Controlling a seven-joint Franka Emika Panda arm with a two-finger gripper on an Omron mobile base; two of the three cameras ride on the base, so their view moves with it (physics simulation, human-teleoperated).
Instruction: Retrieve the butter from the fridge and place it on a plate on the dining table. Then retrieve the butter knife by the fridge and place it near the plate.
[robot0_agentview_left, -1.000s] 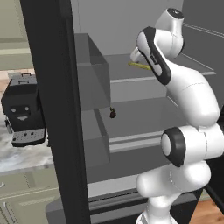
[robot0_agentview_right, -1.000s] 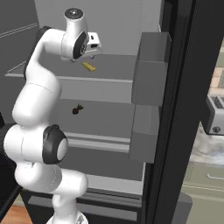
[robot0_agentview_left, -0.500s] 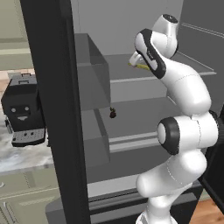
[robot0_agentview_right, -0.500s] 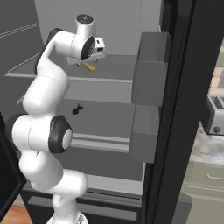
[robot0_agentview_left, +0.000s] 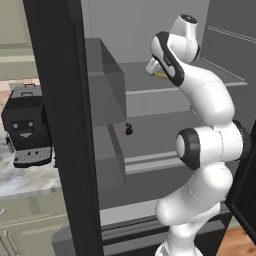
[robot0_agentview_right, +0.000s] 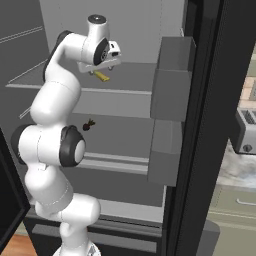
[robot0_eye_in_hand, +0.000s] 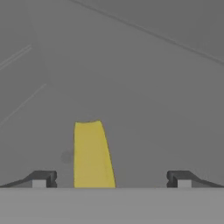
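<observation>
A black coffee machine (robot0_agentview_left: 27, 125) sits at the far left, on a marbled table (robot0_agentview_left: 20, 180) outside the fridge (robot0_agentview_left: 65, 125), beyond its open black door. Right of that door, grey door bins (robot0_agentview_left: 107, 95) line the pale grey inside of the fridge. On the fridge's middle shelf, near these bins, lies a tiny dark lump (robot0_agentview_left: 128, 130).

The white arm rises in front of the fridge and bends over the upper shelf (robot0_agentview_right: 125, 90). There the butter (robot0_agentview_right: 102, 76), a thin yellow stick, lies flat on the shelf, toward the middle of the fridge. The gripper (robot0_agentview_right: 102, 64) hangs just above it and points down at it.

In the hand view the butter (robot0_eye_in_hand: 92, 155) runs lengthwise up from the bottom edge, lying on the grey shelf between the two dark fingers (robot0_eye_in_hand: 41, 178), closer to the left one. The fingers stand wide apart, and neither touches the butter.

Farther right in the right base view, more door bins (robot0_agentview_right: 172, 100) hang on the fridge's other open door. Beyond that door, at the far right, a toaster (robot0_agentview_right: 245, 132) stands on a marbled table.
</observation>
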